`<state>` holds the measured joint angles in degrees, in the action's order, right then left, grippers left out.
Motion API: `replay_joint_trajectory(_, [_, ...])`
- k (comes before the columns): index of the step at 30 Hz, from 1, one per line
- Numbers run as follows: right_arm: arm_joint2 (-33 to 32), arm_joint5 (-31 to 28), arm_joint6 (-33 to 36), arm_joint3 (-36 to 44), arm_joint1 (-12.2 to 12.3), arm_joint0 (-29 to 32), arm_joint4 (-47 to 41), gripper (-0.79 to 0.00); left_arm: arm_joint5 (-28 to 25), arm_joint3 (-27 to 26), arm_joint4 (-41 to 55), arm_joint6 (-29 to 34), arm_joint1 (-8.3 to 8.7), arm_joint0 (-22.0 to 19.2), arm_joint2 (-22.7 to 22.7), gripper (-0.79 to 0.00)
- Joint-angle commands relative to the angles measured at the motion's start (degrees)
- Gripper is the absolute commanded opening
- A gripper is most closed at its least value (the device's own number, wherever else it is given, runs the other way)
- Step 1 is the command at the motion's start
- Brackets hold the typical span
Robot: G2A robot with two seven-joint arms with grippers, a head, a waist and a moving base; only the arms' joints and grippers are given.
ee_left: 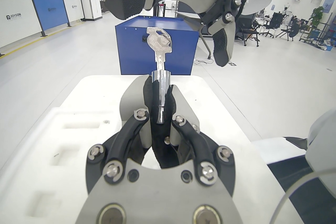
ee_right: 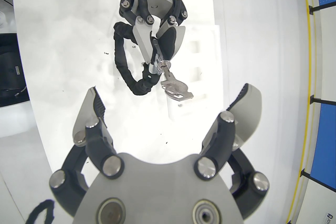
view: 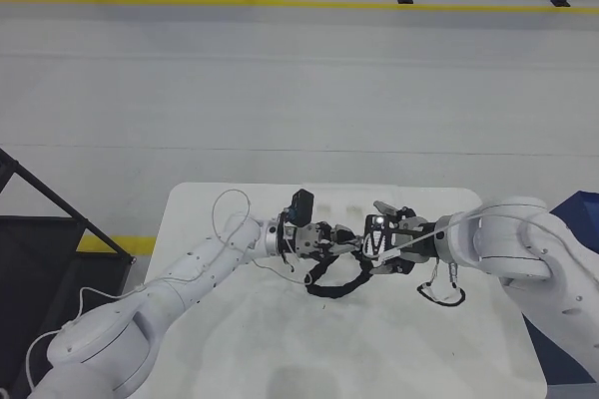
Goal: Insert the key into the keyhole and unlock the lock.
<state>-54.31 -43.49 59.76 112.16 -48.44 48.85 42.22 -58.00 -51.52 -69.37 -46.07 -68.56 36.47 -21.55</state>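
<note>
My left gripper is shut on the lock, a chrome cylinder whose black cable loop hangs in the air. The silver key sits in the keyhole, its head sticking out towards the other arm. In the right wrist view the key pokes out of the lock's face between the left gripper's fingers. My right gripper stands open just short of the key's head, touching nothing. From the top both grippers meet nose to nose above the middle of the white table.
A white foam tray with rectangular pockets lies on the table near its far edge. A second black cable loop hangs from the right arm. A blue cabinet stands beyond the table's right end.
</note>
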Motion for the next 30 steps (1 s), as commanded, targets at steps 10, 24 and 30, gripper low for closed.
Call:
replay_joint_trajectory(10, [0.0,-2.8,-3.9,0.1,0.1,0.9,2.3,0.000,0.0,-2.9,5.8,2.3,4.39,-6.2,8.9,-0.785])
replay_joint_trajectory(24, [-2.6,-11.8,-22.1,3.0,0.6,3.9,26.0,-0.477,0.0,-9.7,16.1,12.4,7.48,-7.8,11.8,-0.785])
replay_joint_trajectory(30, [-2.7,-12.0,-28.7,3.2,0.7,5.6,33.6,-0.548,0.0,-11.4,20.4,16.1,7.85,-7.3,11.8,-0.785])
